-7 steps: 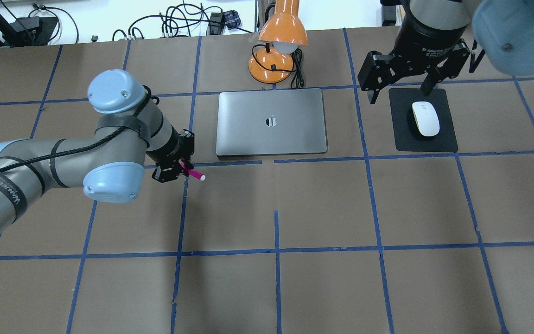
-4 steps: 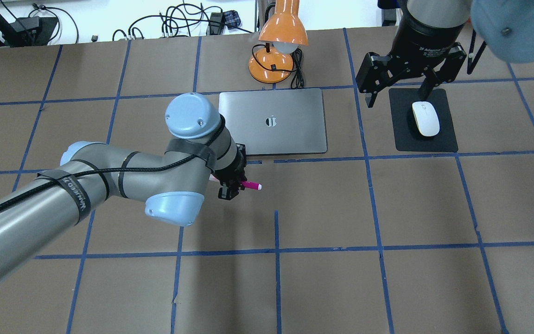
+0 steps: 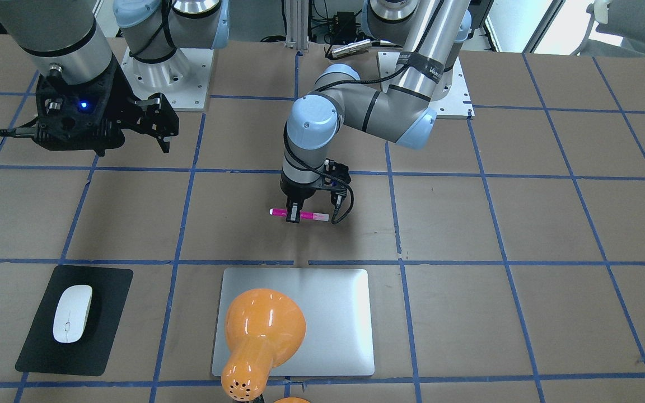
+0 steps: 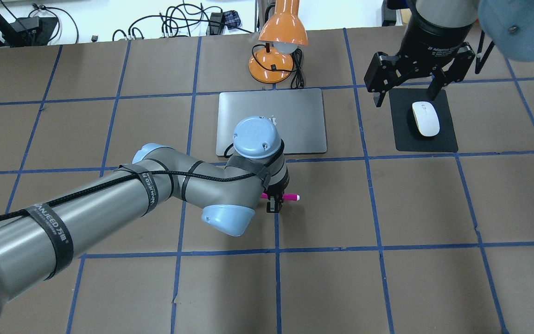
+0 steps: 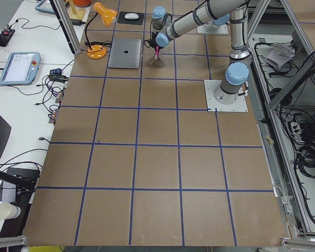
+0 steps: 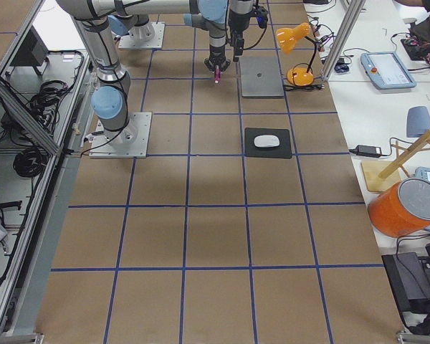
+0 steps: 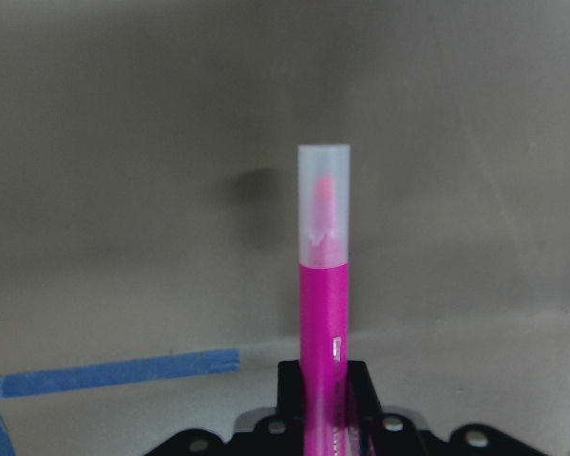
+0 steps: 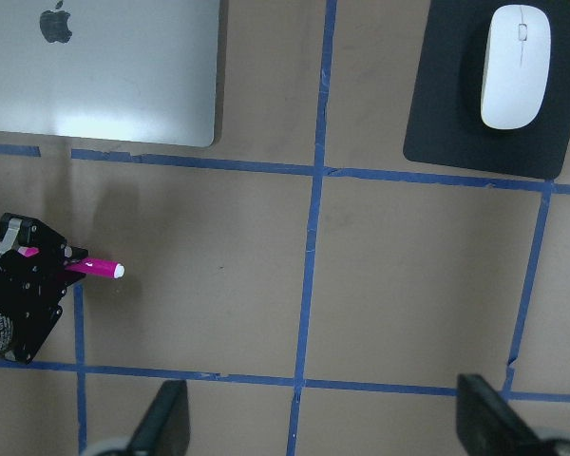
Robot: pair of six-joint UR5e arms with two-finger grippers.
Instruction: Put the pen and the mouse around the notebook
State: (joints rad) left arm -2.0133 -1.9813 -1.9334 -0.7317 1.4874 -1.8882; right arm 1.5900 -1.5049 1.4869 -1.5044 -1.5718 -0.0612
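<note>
The pink pen (image 4: 291,197) lies level in my left gripper (image 4: 274,202), which is shut on its middle, a little above the table. It hangs on my side of the silver notebook (image 4: 299,127), near that slab's middle. In the left wrist view the pen (image 7: 323,323) points away with its pale cap forward. The white mouse (image 4: 425,118) rests on a black mat (image 4: 444,140) to the right of the notebook. My right gripper (image 4: 407,93) hovers high over bare table on my side of the mat, open and holding nothing. From across the table, the pen (image 3: 311,215) sits crosswise in the left gripper (image 3: 294,216).
An orange desk lamp (image 4: 283,28) stands behind the notebook, its cord beside the base. In the front-facing view the lamp (image 3: 263,330) covers part of the notebook (image 3: 333,313). Brown table with blue tape lines stretches between notebook and mat.
My left arm has swept to the right with the pen, from left of the notebook's near corner to in front of its middle. The right gripper shifted slightly right, still open.
</note>
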